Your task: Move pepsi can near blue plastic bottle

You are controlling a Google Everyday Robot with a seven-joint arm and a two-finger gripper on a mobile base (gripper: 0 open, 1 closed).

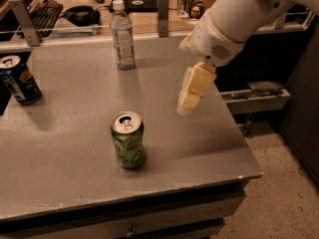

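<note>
The pepsi can (pixel 18 80), dark blue with a silver top, stands upright at the far left edge of the grey table (pixel 75 108). The blue plastic bottle (pixel 122 35), clear with a white cap and pale label, stands upright at the back centre of the table. My gripper (pixel 192 91) hangs from the white arm above the right part of the table, right of the bottle and far from the pepsi can. It holds nothing that I can see.
A green can (pixel 128 140) stands upright in the front middle of the table. Behind the table runs a rail with posts (pixel 163 8), and beyond it a desk with a keyboard (pixel 42 11) and cans. The table's right edge drops to a speckled floor (pixel 279 183).
</note>
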